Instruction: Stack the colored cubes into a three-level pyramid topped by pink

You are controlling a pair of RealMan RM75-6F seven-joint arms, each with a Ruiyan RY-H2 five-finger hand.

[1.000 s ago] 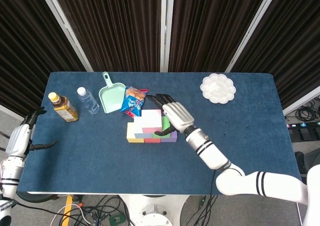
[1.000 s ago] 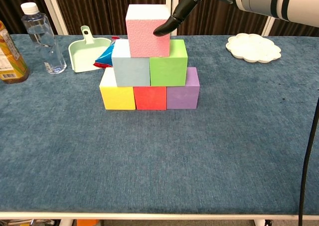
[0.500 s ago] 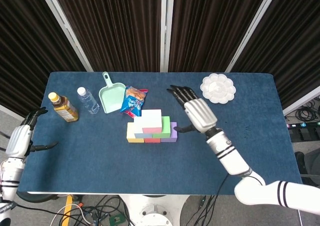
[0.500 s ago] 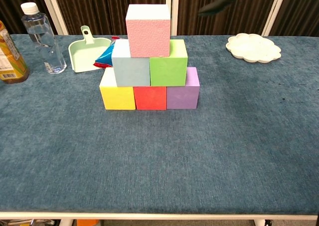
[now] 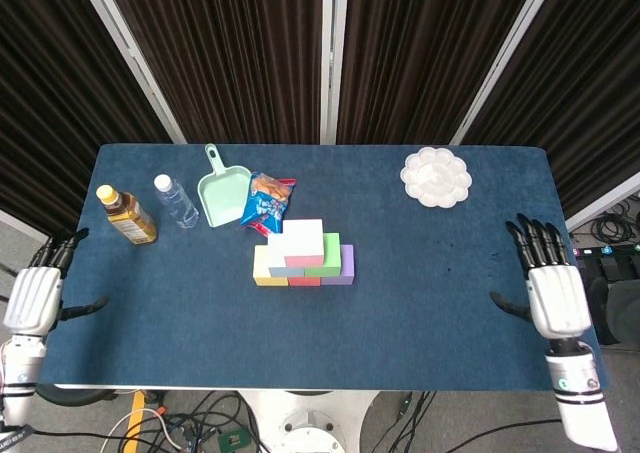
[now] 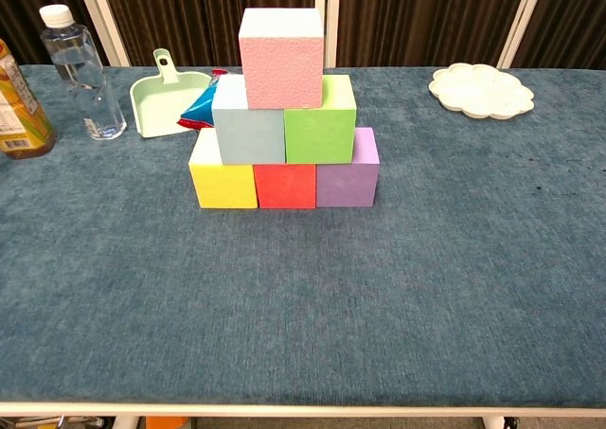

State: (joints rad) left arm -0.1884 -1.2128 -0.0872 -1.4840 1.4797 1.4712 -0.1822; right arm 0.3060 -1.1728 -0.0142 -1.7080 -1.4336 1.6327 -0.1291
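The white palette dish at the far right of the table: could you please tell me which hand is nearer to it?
Right. The right hand hangs just inside the table's right edge, nearer the robot than the white palette dish; the left hand is past the opposite edge.

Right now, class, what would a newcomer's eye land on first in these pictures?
The pyramid of cubes mid-table: yellow cube, red cube and purple cube below, grey-blue cube and green cube above, pink cube on top. Both hands, left hand and right hand, hang open at the table's ends.
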